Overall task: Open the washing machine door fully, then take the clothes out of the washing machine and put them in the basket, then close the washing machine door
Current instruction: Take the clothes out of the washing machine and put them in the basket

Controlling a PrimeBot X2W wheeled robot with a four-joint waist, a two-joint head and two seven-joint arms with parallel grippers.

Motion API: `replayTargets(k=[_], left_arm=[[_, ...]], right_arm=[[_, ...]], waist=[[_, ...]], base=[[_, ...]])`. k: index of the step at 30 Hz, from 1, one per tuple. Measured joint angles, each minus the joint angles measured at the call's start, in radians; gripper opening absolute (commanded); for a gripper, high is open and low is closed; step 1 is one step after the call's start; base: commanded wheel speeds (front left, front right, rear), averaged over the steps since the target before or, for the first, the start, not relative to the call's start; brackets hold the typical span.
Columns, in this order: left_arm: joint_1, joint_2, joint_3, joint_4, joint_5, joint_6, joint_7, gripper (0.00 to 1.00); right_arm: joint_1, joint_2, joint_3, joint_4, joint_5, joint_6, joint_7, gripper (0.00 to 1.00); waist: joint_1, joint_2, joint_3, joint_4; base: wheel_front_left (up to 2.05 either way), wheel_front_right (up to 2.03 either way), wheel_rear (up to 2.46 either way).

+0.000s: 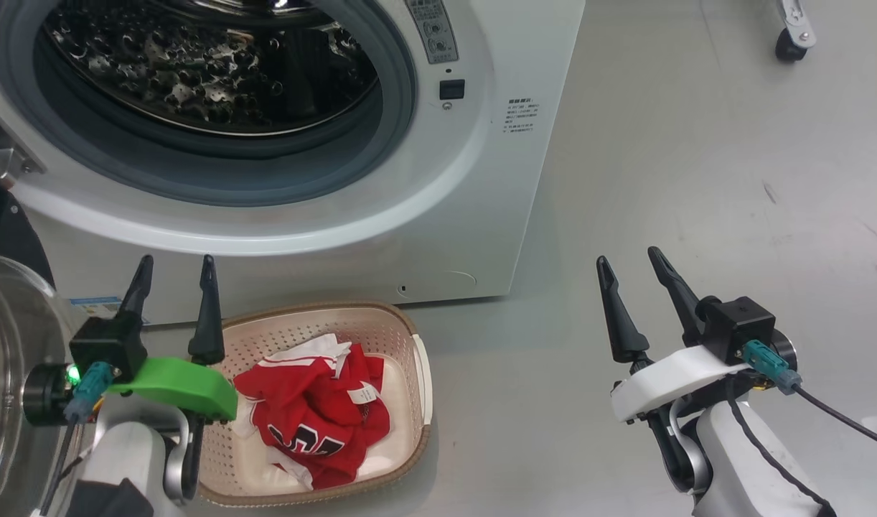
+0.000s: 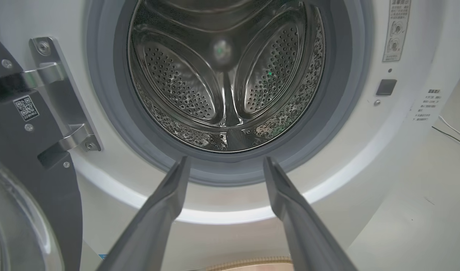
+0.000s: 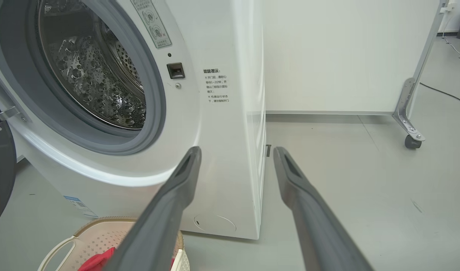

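Observation:
The white washing machine point(image 1: 481, 179) stands with its round mouth uncovered and its steel drum point(image 2: 226, 75) holds no cloth that I can see. Its door point(image 1: 8, 345) hangs swung out at the far left, glass bowl facing me. On the floor in front sits the cream basket point(image 1: 402, 330), holding the red clothes point(image 1: 316, 409) with white trim. My left gripper point(image 1: 174, 278) is open over the basket's left end, fingers pointing at the drum. My right gripper point(image 1: 631, 264) is open above bare floor to the right of the machine, holding nothing.
Grey floor point(image 1: 697, 215) stretches to the right of the machine. A metal frame leg with a caster point(image 3: 412, 141) stands at the far right near a white wall. A black cable point(image 3: 440, 92) runs across the floor behind it. The door hinge bracket point(image 2: 60, 94) sits left of the opening.

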Motion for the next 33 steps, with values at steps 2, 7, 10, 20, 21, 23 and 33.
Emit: replayTargets(k=[2,7,10,20,21,23,33], left_arm=[[0.028,-0.001,-0.005,-0.007,0.005,0.006,0.0,1.0],[0.1,-0.001,-0.007,-0.027,0.005,0.016,0.0,1.0],[0.142,-0.003,-0.015,-0.035,0.005,0.024,0.0,1.0],[0.239,-0.004,-0.035,-0.075,0.005,0.033,0.006,1.0],[0.247,-0.004,-0.036,-0.08,0.005,0.033,0.011,1.0],[0.266,-0.004,-0.037,-0.091,0.005,0.034,0.015,1.0],[0.318,-0.003,-0.04,-0.161,0.007,0.051,0.049,1.0]], right_arm=[[0.01,-0.006,-0.007,0.003,-0.003,0.0,0.0,1.0],[0.028,-0.01,-0.018,0.009,-0.007,0.008,0.0,1.0],[0.039,-0.011,-0.019,0.014,-0.01,0.009,0.0,1.0],[0.099,-0.01,-0.027,0.026,-0.014,0.01,0.0,1.0],[0.105,-0.009,-0.028,0.027,-0.014,0.01,0.0,1.0],[0.116,-0.008,-0.028,0.03,-0.014,0.01,0.0,1.0],[0.136,-0.004,-0.036,0.023,-0.014,0.01,0.0,1.0]], waist=[[0.0,0.0,-0.018,0.004],[0.0,0.0,-0.061,0.014],[0.0,0.0,-0.084,0.018],[0.0,0.0,-0.148,0.026],[0.0,0.0,-0.154,0.027],[0.0,0.0,-0.164,0.027],[0.0,0.0,-0.179,0.016]], base=[[0.0,0.0,0.0],[0.0,0.0,0.0],[0.0,0.0,0.0],[0.0,0.0,0.0],[0.0,0.0,0.0],[0.0,0.0,0.0],[0.0,0.0,0.0]])
